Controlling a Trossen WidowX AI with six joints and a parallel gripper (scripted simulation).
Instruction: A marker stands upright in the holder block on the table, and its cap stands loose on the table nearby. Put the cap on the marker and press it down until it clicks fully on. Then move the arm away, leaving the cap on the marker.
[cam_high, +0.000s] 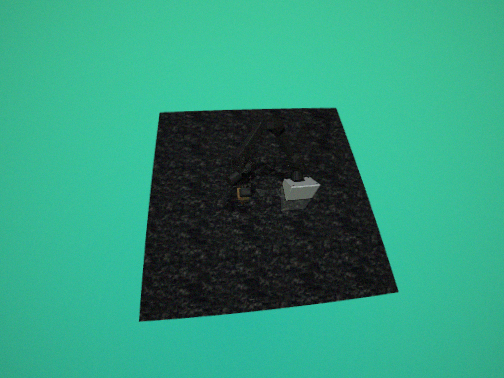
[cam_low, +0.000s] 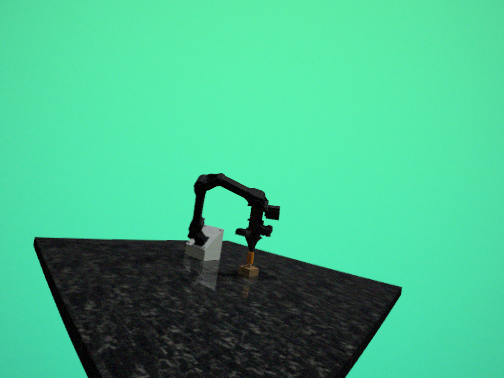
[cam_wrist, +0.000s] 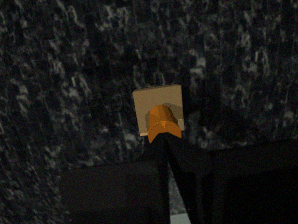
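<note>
A tan holder block (cam_low: 248, 271) (cam_wrist: 156, 97) (cam_high: 245, 199) sits on the dark stone table (cam_low: 150, 320). An orange cap (cam_low: 250, 257) (cam_wrist: 163, 121) stands upright over the block, on the marker. The marker's own body is hidden under the cap. My gripper (cam_low: 251, 248) (cam_wrist: 163, 137) points straight down with its fingers shut together on nothing. The joined fingertips rest right at the top of the cap. In the top view the dark arm blends into the table and covers most of the cap.
The arm's grey base block (cam_high: 300, 189) (cam_low: 206, 245) stands a little way from the holder. The table's edges (cam_high: 270, 307) are far from the holder, with green background all around.
</note>
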